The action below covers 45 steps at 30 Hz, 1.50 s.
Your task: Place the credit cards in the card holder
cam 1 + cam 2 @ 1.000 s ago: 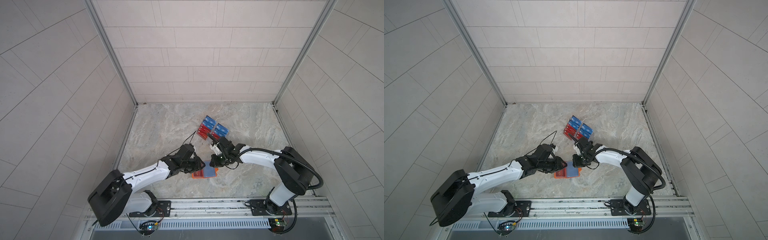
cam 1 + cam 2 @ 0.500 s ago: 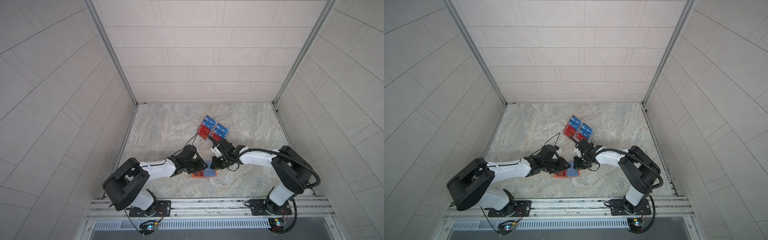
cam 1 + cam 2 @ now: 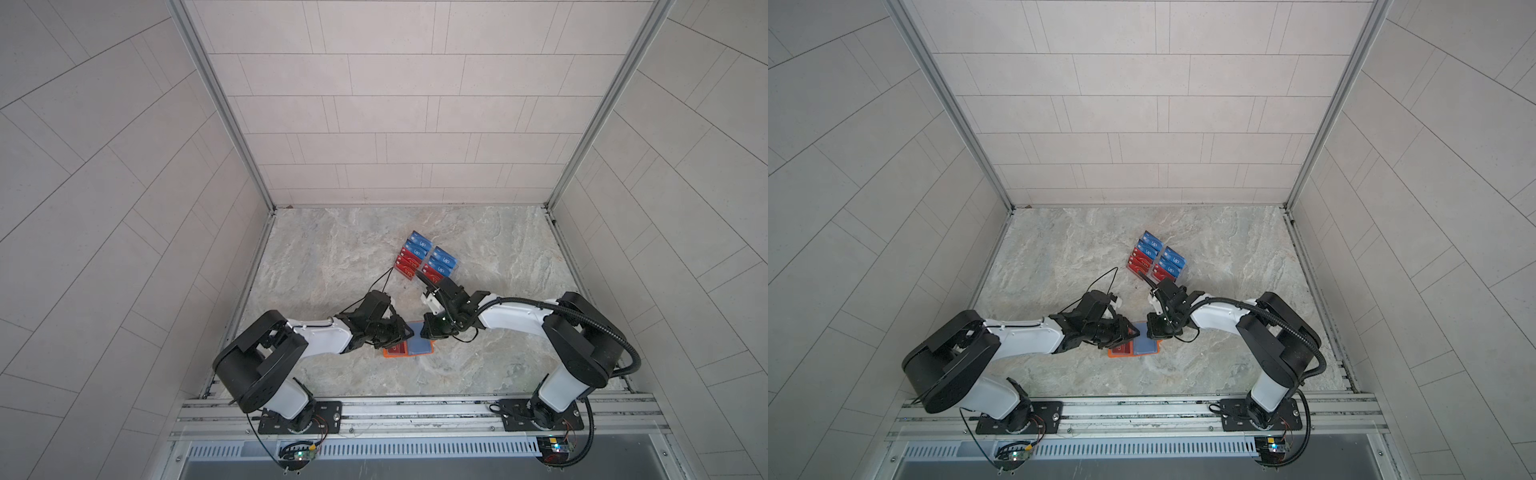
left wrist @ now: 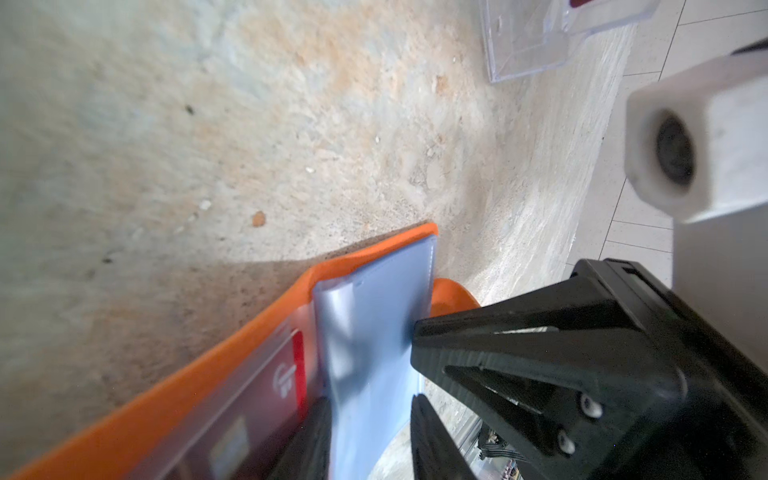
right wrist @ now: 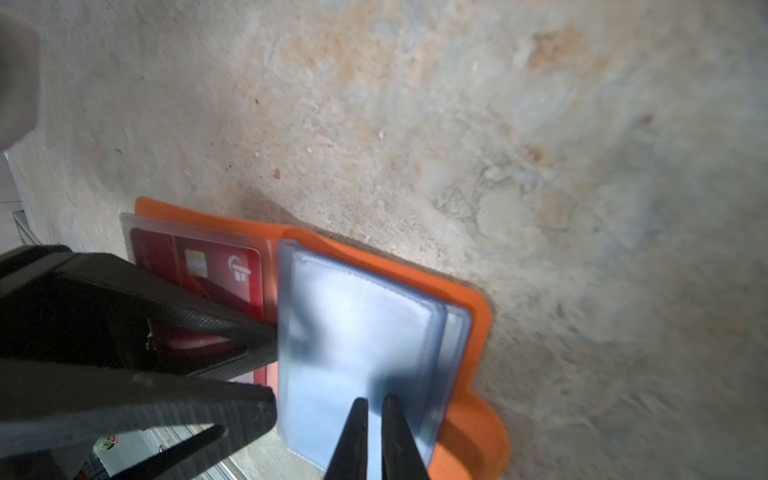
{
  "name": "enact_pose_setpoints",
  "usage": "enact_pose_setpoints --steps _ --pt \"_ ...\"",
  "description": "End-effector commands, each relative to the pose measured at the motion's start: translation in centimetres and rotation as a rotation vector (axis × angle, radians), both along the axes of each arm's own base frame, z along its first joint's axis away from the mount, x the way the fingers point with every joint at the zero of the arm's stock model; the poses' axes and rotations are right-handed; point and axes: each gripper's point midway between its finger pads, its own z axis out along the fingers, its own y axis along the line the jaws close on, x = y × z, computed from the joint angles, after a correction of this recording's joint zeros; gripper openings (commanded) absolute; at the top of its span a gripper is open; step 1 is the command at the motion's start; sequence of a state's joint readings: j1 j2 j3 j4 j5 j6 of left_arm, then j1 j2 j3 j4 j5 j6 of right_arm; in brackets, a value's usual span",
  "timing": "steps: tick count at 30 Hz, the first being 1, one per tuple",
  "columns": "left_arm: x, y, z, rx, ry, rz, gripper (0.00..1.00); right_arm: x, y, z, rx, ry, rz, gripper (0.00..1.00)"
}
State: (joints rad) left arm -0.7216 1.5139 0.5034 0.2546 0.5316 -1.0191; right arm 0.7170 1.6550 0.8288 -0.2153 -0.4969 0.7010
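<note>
The orange card holder (image 3: 394, 354) (image 3: 1116, 354) lies open on the table near the front. A red credit card (image 5: 216, 266) (image 4: 293, 374) sits in its left clear sleeve. A stack of bluish clear sleeves (image 5: 361, 324) (image 4: 370, 316) covers its right half. My left gripper (image 4: 369, 399) (image 5: 272, 370) is open, tips at the stack's spine-side edge, gripping nothing I can see. My right gripper (image 5: 375, 399) (image 3: 428, 332) is shut, tips resting on the top sleeve. More red and blue credit cards (image 3: 428, 259) (image 3: 1156, 257) stand farther back.
The spare cards sit in a clear acrylic tiered stand (image 4: 523, 45) just behind the right gripper. Both arms meet over the holder, fingertips a few centimetres apart. Tiled walls close the marble table (image 3: 332, 257) on three sides; a metal rail (image 3: 415, 409) runs along the front.
The left arm's elbow has swung in toward the middle, and its gripper has edged right over the holder's left half. The right gripper has stayed on the sleeves.
</note>
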Motion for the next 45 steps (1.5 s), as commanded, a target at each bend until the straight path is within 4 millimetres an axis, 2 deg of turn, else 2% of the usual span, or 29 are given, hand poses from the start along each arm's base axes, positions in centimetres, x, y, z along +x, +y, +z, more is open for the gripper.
enact_pose_setpoints --steps 1,10,15,23,34,45 --pt "-0.1 0.2 -0.1 -0.01 -0.013 -0.01 0.36 -0.8 -1.5 -1.9 -0.073 0.038 -0.02 0.13" --pt "0.2 0.0 2.4 -0.028 -0.065 -0.031 0.37 -0.8 -1.5 -2.1 -0.071 0.039 -0.025 0.12" --pt "0.2 -0.1 1.8 -0.013 -0.053 -0.037 0.38 -0.8 -1.5 -2.0 -0.066 0.035 -0.027 0.12" --pt "0.2 -1.6 1.5 -0.059 -0.031 -0.065 0.38 -0.9 -1.5 -2.1 -0.066 0.037 -0.029 0.12" --pt "0.0 -1.1 -0.4 -0.031 0.007 -0.037 0.38 -1.0 -1.7 -2.3 -0.067 0.04 -0.033 0.12" --pt "0.0 -1.4 -0.1 -0.089 0.001 -0.02 0.38 -0.9 -1.6 -2.1 -0.062 0.036 -0.034 0.12"
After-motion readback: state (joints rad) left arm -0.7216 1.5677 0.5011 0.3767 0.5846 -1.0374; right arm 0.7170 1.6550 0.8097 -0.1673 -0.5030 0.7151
